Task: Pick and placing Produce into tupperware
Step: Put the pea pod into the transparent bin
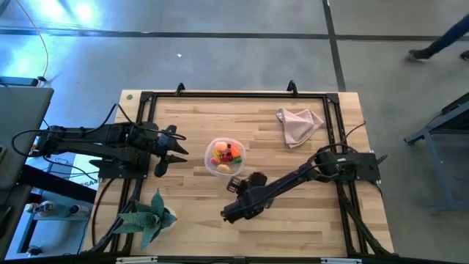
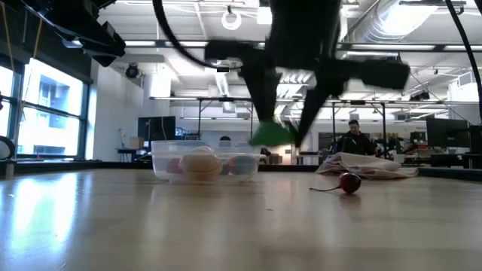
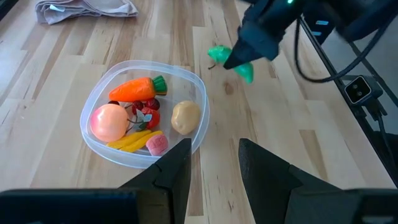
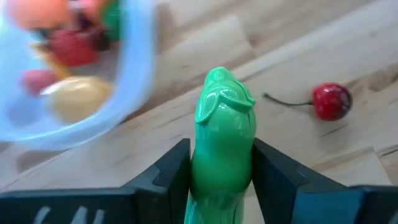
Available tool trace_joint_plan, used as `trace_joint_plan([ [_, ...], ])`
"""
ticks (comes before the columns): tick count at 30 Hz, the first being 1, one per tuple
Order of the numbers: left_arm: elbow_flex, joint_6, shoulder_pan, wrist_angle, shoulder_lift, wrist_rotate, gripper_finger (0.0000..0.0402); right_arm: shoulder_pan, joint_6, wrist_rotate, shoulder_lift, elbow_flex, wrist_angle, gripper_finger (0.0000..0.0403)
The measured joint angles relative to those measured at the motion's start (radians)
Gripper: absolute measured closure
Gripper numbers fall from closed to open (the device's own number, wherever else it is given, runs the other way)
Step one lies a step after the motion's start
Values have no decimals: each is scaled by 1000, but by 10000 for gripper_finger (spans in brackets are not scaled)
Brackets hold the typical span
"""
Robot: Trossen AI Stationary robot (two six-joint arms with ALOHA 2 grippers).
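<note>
The clear round tupperware (image 1: 225,156) stands mid-table and holds an orange carrot (image 3: 134,90), a peach-pink fruit (image 3: 109,121), a tan lump (image 3: 185,117), yellow pieces and small red ones. My right gripper (image 3: 239,59) hangs just beside the tub's near right side, shut on a green pepper (image 4: 222,137). A red cherry (image 4: 331,101) with a thin stem lies on the wood close to it. My left gripper (image 3: 214,165) waits open to the left of the tub, with nothing between its fingers. My right gripper pinches the green pepper between its two fingers, one finger on each side (image 4: 198,163). The pepper's free end (image 4: 224,93) sticks out past the fingertips. The fingers slant down from the table's near right. The pepper hangs clear of the table (image 2: 271,134).
A pink cloth (image 1: 299,125) lies crumpled at the far right. A green spiky plant (image 1: 150,218) stands at the near left corner. A black frame (image 1: 234,94) borders the table. A person (image 2: 354,139) sits in the room behind.
</note>
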State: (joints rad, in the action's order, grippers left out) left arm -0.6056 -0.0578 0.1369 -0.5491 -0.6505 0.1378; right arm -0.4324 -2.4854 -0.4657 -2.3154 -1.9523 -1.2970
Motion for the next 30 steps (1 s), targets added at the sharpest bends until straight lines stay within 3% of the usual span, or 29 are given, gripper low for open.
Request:
trace_joint_plan([
  [9, 0, 0, 0, 0, 0, 0, 279, 28, 346, -174, 2, -245, -200, 272],
  [17, 0, 0, 0, 0, 0, 0, 279, 116, 975, -313, 5, -403, -198, 272],
  [20, 0, 0, 0, 0, 0, 0, 279, 172, 1192, -296, 5, -402, -105, 272],
  [24, 0, 0, 0, 0, 0, 0, 279, 255, 1395, -188, 7, -372, 31, 272],
  [30, 0, 0, 0, 0, 0, 0, 279, 330, 1497, -77, 6, -269, 164, 272],
])
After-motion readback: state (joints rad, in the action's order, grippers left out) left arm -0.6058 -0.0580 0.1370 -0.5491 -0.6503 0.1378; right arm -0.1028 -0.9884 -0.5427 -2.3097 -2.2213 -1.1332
